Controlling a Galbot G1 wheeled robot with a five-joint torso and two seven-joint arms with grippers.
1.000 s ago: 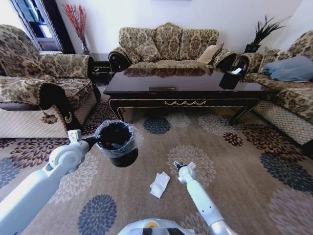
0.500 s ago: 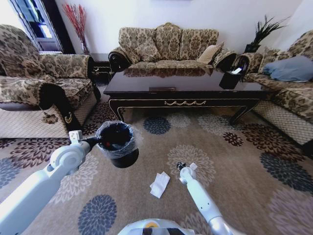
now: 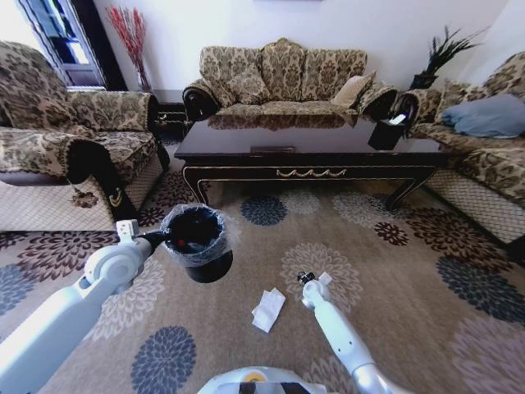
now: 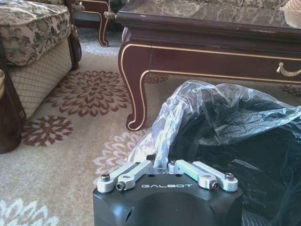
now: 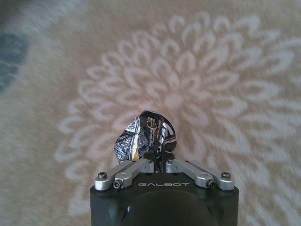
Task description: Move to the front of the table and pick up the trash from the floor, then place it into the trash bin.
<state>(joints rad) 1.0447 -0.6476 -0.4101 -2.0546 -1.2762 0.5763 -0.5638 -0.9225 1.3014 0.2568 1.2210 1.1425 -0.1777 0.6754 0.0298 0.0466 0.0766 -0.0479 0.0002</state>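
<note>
holding trash bin [image 3: 197,243], red-capped bottle [image 3: 175,240] inside

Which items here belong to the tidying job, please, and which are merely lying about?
Job: dark crumpled wrapper in the right gripper; crumpled white paper; round black lined bin held by the left gripper.
Not job: black tissue box; grey-blue cushion.
</note>
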